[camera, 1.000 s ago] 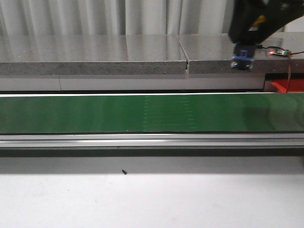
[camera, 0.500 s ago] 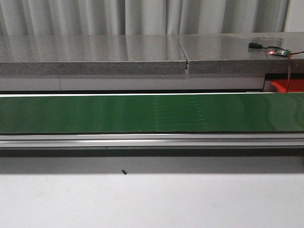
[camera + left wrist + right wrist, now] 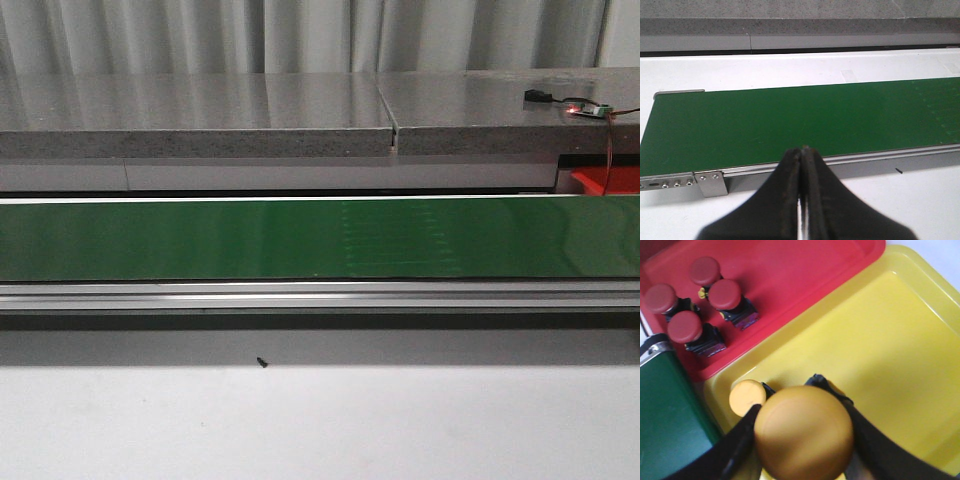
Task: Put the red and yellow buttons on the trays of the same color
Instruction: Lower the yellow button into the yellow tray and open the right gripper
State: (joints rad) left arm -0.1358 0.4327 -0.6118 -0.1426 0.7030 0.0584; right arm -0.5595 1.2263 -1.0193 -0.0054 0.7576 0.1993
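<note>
In the right wrist view my right gripper (image 3: 802,432) is shut on a yellow button (image 3: 803,432), held over the yellow tray (image 3: 880,350). Another yellow button (image 3: 746,396) lies in that tray near its corner. The red tray (image 3: 790,270) beside it holds several red buttons (image 3: 725,294). A sliver of the red tray (image 3: 612,180) shows at the far right of the front view. My left gripper (image 3: 801,152) is shut with nothing in it, hanging over the near rail of the green conveyor belt (image 3: 790,122). Neither gripper shows in the front view.
The green belt (image 3: 300,238) runs across the front view with an aluminium rail (image 3: 300,294) along its near side. A grey stone ledge (image 3: 200,115) lies behind it, with a small circuit board (image 3: 585,109) on it. A tiny black speck (image 3: 261,362) lies on the white table.
The right arm, seen at the top right of the front view a second ago, has left that view. The belt's faint pattern has shifted to the right.
</note>
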